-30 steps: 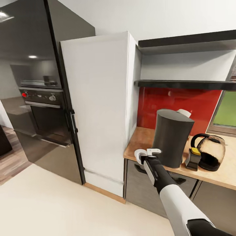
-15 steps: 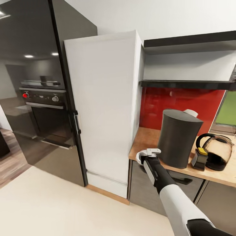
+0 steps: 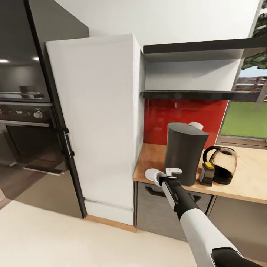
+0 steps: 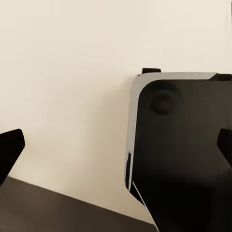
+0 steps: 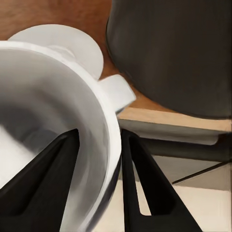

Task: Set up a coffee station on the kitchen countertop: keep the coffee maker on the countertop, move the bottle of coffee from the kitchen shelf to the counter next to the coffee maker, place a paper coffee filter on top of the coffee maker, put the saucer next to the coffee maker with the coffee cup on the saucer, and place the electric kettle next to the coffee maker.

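Camera swung rightward; right pincer (image 5: 96, 159) astride coffee cup (image 5: 53, 130) rim.

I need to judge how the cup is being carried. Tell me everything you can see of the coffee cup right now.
The coffee cup is white, glossy like ceramic, with a rounded bowl and a small side handle. It is empty as far as its inside shows. The right gripper pinches its rim, one dark finger inside, one outside. In the head view the cup sits at the arm's tip, over the countertop's front edge, near the white saucer and beside the dark coffee maker.
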Robot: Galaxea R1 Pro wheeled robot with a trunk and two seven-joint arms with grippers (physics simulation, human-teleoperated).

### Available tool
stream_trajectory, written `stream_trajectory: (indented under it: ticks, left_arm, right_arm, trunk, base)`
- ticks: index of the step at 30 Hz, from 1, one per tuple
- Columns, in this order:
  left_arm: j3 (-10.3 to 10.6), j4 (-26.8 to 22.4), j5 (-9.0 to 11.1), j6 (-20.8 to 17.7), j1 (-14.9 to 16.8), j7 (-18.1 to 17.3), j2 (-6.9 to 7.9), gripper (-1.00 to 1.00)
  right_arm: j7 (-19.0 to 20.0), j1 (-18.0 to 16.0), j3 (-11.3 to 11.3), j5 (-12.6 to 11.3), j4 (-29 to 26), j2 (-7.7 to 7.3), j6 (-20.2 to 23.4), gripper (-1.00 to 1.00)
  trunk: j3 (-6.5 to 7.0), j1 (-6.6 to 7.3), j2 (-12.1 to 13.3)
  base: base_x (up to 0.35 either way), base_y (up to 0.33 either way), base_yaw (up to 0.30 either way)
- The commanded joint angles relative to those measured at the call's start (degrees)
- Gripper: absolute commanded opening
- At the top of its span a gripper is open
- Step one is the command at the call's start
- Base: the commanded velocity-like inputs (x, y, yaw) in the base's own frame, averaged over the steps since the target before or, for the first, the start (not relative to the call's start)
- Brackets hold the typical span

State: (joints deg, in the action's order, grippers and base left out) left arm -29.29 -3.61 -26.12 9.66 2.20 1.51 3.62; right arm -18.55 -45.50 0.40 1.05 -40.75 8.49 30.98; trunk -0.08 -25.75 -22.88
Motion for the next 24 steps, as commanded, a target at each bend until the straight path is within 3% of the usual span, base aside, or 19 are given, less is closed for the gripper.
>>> stream_trajectory:
  ticks: [1, 7, 16, 24]
  left_arm:
    - [-0.4, 0.1, -0.6, 0.3, 0.0, 0.2, 0.03, 1.0]
    - [-0.4, 0.1, -0.6, 0.3, -0.1, 0.2, 0.06, 1.0]
    - [-0.3, 0.1, -0.6, 0.3, -0.3, 0.2, 0.07, 1.0]
    - [-0.2, 0.1, -0.6, 0.2, -0.3, 0.1, 0.07, 1.0]
  right_arm:
    - [-0.1, 0.0, 0.0, 0.1, 0.0, 0.03, 0.3, -1.0]
    - [-0.1, 0.0, 0.0, 0.0, 0.1, 0.03, 0.3, -1.0]
    - [-0.1, 0.0, 0.0, 0.1, 4.5, 0.02, -0.1, -1.0]
    - [-0.3, 0.0, -0.1, 0.2, 4.6, -0.05, 0.0, -1.0]
  trunk:
    - [-0.02, -0.04, 0.0]
    - [-0.02, -0.04, 0.0]
    - [-0.02, -0.04, 0.0]
    - [-0.02, -0.04, 0.0]
  base:
    - [0.175, 0.15, -0.265]
    - [0.224, 0.2, -0.105]
    - [0.238, 0.214, -0.002]
    - [0.075, 0.046, 0.0]
